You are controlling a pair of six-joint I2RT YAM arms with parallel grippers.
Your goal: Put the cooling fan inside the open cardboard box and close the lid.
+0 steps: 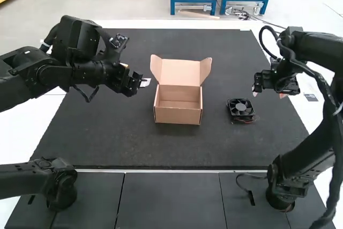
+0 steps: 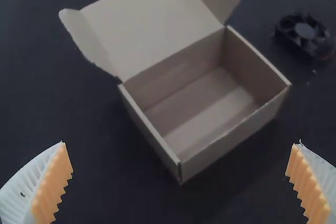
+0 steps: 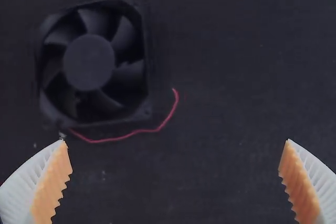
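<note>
Both empty, jaws spread: left gripper, right gripper. We'd pinch the square black plastic cooling fan across its stiff frame; probably light.

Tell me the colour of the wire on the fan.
Red; the wire by the fan shows best in the right wrist view.

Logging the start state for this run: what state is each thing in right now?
cardboard box: open, lid up, empty.
cooling fan: flat on the mat beside the box, not held.
left hand: open, empty, beside the box.
right hand: open, empty, near the fan.
</note>
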